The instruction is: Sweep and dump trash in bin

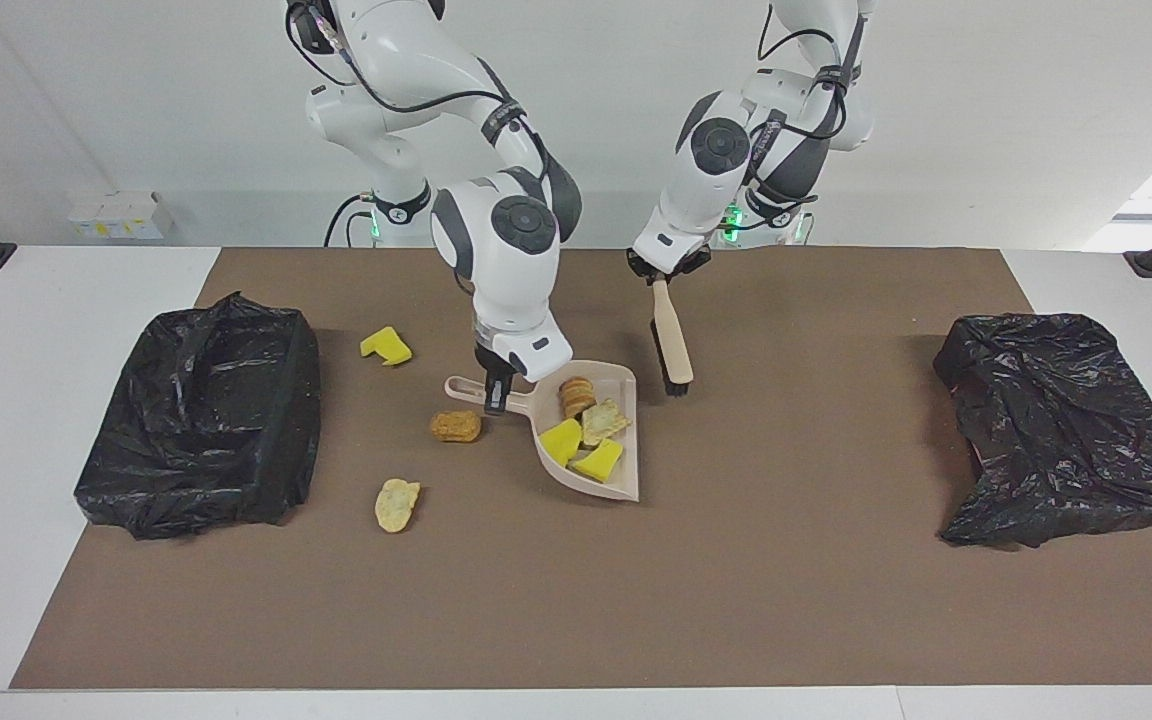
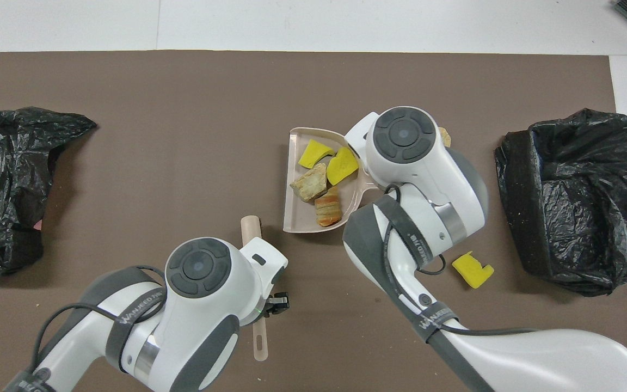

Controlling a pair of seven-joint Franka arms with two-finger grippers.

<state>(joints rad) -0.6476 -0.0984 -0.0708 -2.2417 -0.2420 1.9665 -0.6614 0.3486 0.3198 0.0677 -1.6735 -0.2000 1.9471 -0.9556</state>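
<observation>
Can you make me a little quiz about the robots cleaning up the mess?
1. True or false: the beige plastic dustpan has four scraps in it.
2. What does the left gripper hold? A: the beige long-handled brush. B: a black bag. C: nothing.
3. Fill in: ___ scraps lie loose on the brown mat.

Key: 1 true. 2 A. 3 three: a yellow sponge chunk, a brown pastry piece and a pale crumbly piece.
</observation>
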